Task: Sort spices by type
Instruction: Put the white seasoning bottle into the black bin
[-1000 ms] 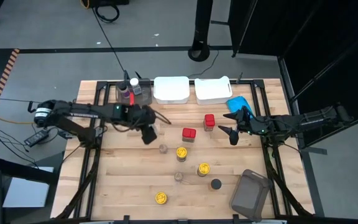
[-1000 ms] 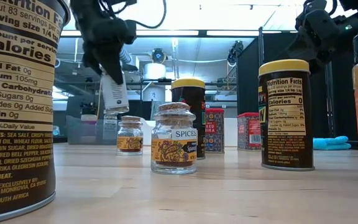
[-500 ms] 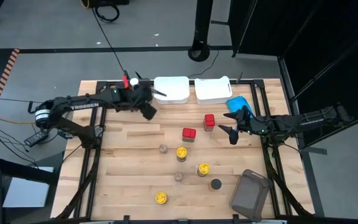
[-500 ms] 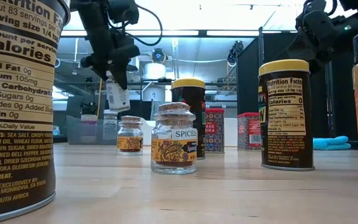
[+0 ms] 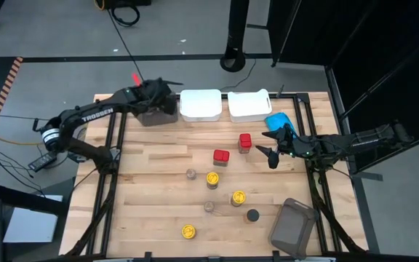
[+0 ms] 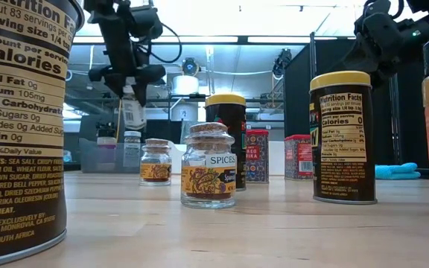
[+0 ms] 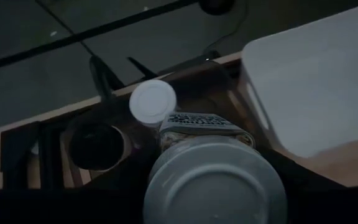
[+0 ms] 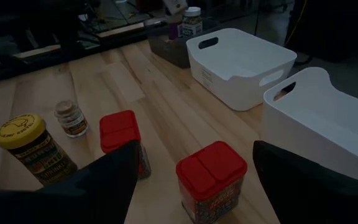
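Note:
My left gripper hangs over the grey bin at the table's far left, shut on a spice jar with a pale label and a grey lid. Below it in the bin stand a white-capped jar and a black-capped one. Red-capped, yellow-lidded, glass and black-capped jars stand upright on the table's middle. My right gripper waits open at the right, above the table, a red-capped jar before it. My left gripper pinches the jar's upper end between its two fingers, coming slanting down from above. The jar hangs below the fingers, nearly upright, lifted clear above the bin. In the wrist view the fingers themselves are lost in the dark.
Two white tubs stand along the far edge, right of the bin. A blue cloth lies at the far right. A second grey bin lies tipped at the near right corner.
My left gripper has swung from the table's middle toward the far left corner and now hangs over the grey bin, rolling about its own line on the way. The jar has stayed in its fingers, lifted clear throughout.

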Controlling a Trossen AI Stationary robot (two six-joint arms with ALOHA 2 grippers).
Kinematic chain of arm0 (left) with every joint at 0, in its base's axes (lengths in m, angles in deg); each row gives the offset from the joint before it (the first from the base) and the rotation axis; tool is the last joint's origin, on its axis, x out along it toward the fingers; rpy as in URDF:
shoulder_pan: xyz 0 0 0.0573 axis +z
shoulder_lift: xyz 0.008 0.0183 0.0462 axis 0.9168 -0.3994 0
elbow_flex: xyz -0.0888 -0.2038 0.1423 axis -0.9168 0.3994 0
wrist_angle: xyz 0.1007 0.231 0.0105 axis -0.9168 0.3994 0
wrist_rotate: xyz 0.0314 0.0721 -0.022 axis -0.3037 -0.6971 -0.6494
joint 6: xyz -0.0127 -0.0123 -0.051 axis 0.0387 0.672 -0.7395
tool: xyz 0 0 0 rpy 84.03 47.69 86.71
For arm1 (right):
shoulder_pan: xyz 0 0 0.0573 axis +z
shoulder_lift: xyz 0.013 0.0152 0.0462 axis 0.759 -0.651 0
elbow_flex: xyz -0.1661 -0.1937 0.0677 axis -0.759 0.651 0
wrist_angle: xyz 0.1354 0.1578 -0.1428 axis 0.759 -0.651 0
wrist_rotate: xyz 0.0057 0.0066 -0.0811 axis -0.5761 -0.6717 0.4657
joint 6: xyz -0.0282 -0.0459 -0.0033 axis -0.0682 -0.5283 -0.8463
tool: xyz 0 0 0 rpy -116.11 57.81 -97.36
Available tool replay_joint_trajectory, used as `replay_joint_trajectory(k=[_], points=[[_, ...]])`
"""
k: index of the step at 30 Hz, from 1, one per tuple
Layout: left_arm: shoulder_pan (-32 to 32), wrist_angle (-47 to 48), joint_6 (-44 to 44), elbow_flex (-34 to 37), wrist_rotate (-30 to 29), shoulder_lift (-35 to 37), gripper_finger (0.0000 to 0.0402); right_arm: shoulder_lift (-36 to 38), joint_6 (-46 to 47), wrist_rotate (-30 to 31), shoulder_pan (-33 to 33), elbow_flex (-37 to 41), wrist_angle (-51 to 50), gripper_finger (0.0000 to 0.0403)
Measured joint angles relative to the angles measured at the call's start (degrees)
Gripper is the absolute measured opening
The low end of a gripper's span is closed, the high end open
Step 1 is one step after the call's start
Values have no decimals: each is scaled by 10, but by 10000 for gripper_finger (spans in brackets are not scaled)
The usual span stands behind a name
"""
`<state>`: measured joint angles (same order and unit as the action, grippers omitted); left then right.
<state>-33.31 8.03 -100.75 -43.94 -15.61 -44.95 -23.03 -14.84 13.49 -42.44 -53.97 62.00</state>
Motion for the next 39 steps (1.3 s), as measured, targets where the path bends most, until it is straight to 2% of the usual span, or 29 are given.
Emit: replay_joint_trajectory(k=[24,34,39], points=[[14,4,-122,0,6,-123,202,-24,0,0,0,0,1,320],[71,-13,-139,0,73,-141,202,-54,0,0,0,0,1,320],[98,-29,-138,1,125,-142,202,-61,0,0,0,0,0,320]])
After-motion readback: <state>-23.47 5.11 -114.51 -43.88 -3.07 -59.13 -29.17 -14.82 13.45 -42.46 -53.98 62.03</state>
